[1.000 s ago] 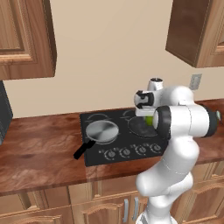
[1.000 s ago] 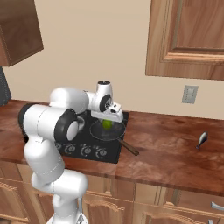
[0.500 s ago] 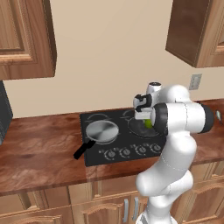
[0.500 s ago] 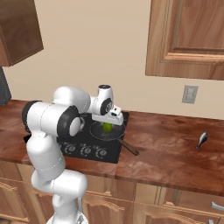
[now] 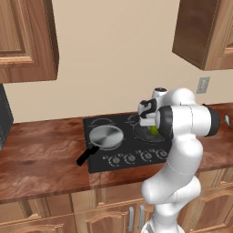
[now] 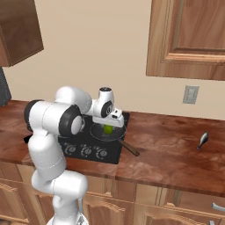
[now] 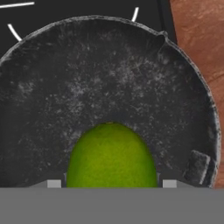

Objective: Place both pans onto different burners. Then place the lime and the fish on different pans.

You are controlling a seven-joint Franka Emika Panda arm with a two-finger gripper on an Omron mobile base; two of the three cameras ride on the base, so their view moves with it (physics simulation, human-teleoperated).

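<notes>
My gripper [image 6: 108,123] is shut on the lime [image 7: 111,155], a yellow-green fruit, and holds it low over the middle of the dark pan [image 7: 109,78]. That pan [image 6: 96,132] rests on a right-hand burner of the black cooktop [image 5: 95,125], its handle [image 6: 128,148] pointing to the front right. The lime [image 5: 154,130] peeks out beside my forearm. The silver pan [image 5: 106,137] sits on the front left burner, its black handle [image 5: 86,156] hanging over the cooktop's front left corner. The fish [image 6: 202,140] lies on the counter far to the right.
Knobs [image 5: 130,158] line the cooktop's front edge. The brown wooden counter [image 5: 41,159] stretches to both sides. Wall cabinets [image 6: 189,35] hang above, and a wall outlet [image 6: 190,94] sits behind the fish. A dark appliance [image 5: 3,118] stands at the far left.
My gripper has come down a little with the lime, closer to the dark pan. Both pans and the fish stay where they were.
</notes>
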